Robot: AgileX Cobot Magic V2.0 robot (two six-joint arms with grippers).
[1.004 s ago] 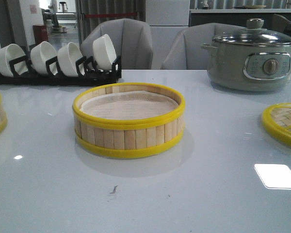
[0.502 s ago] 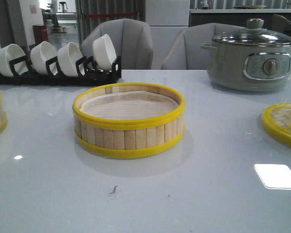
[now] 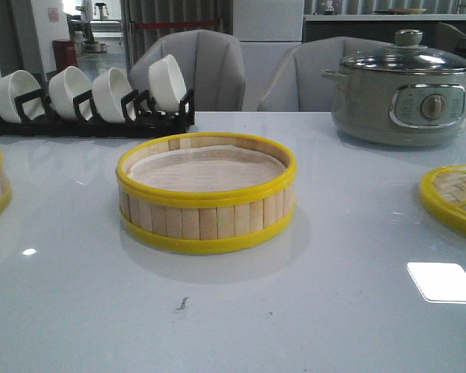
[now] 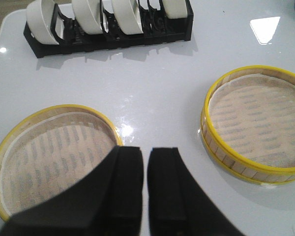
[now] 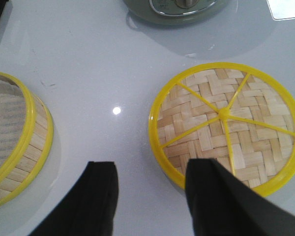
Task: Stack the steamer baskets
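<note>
Nothing has shifted over the last second: the centre steamer basket (image 3: 206,193) and the left basket (image 4: 53,155) sit apart, unstacked, the left gripper (image 4: 146,162) nearly closed and empty, the right gripper (image 5: 150,196) open, so stacking has not begun.

2 steamer baskets (image 3: 206,194) (image 4: 54,157), apart, unstacked
</note>
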